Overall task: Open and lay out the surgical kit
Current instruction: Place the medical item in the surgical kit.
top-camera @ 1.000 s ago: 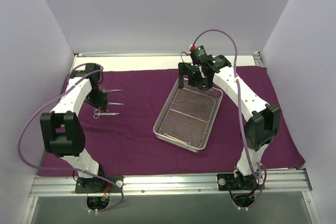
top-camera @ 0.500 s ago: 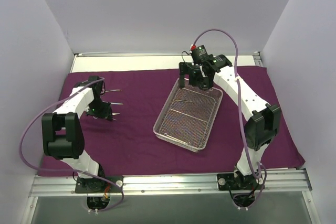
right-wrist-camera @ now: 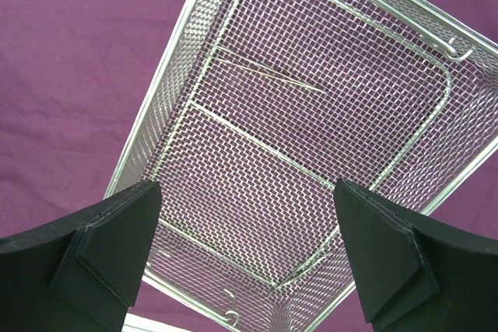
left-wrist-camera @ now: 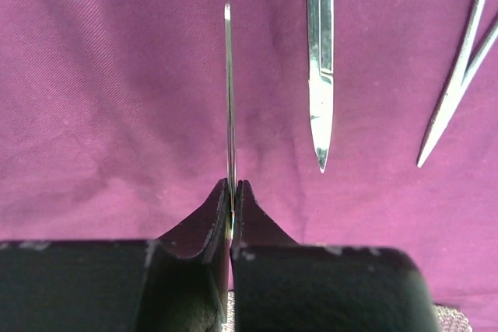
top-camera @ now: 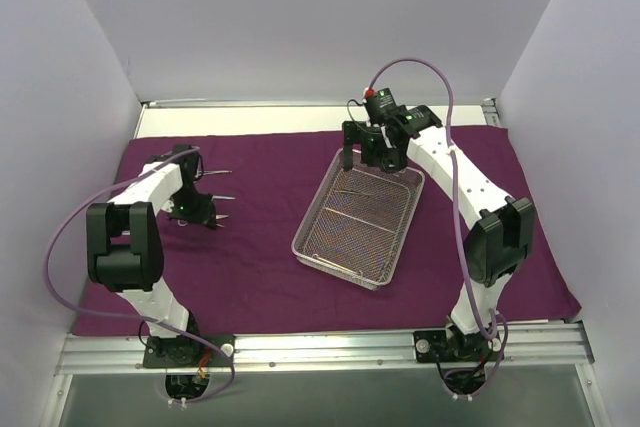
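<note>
Partly done: dark purple cloth wrap [top-camera: 260,267] lies open. Your left fingers [left-wrist-camera: 226,201] clench a thin silver instrument [left-wrist-camera: 230,99] beside two laid-out scissors [left-wrist-camera: 319,75]; right fingers [top-camera: 372,159], released, hover above the silver wire-mesh tray [top-camera: 310,234] holding one last instrument [right-wrist-camera: 268,77].

High fixed view facing down, wrist views close, all sharing cloth [top-camera: 260,267]

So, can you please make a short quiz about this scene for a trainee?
1. True or false: the right claw hangs open above the wire-mesh tray.
2. What does the left claw grip? A) a sponge B) a thin metal instrument C) nothing
3. Fill the gap: the tray rests on the purple ___.
Key: 1 true; 2 B; 3 cloth.
</note>
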`<act>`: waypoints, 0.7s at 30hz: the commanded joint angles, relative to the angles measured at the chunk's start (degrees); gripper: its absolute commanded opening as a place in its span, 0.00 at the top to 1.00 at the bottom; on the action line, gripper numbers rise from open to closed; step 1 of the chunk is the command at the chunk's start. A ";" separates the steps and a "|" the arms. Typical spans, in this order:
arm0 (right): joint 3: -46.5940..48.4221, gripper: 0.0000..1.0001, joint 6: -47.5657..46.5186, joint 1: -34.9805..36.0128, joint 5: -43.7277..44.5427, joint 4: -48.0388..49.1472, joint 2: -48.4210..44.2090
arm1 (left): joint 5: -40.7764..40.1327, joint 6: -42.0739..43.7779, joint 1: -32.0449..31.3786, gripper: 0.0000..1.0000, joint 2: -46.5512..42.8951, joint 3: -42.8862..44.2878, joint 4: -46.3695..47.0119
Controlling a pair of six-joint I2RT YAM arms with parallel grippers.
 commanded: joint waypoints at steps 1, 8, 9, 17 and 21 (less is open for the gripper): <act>-0.63 0.00 -0.84 -0.86 -0.16 -0.98 0.97 | -0.94 -1.95 2.28 0.98 1.50 2.19 1.25; -0.63 0.00 -0.84 -1.21 -0.51 -0.98 1.32 | -0.94 -1.96 3.34 0.98 1.94 0.96 1.43; -0.63 0.00 -0.84 -1.30 -0.51 -0.98 1.32 | -0.85 -1.61 3.43 0.98 2.03 0.96 1.51; -0.28 0.00 -0.66 -1.74 -1.31 -0.89 2.02 | -0.32 -0.55 3.61 0.98 4.40 1.58 0.55; -0.54 0.00 -0.66 -1.82 -1.31 -0.80 2.02 | 0.03 -2.04 3.70 0.98 2.03 -2.28 2.30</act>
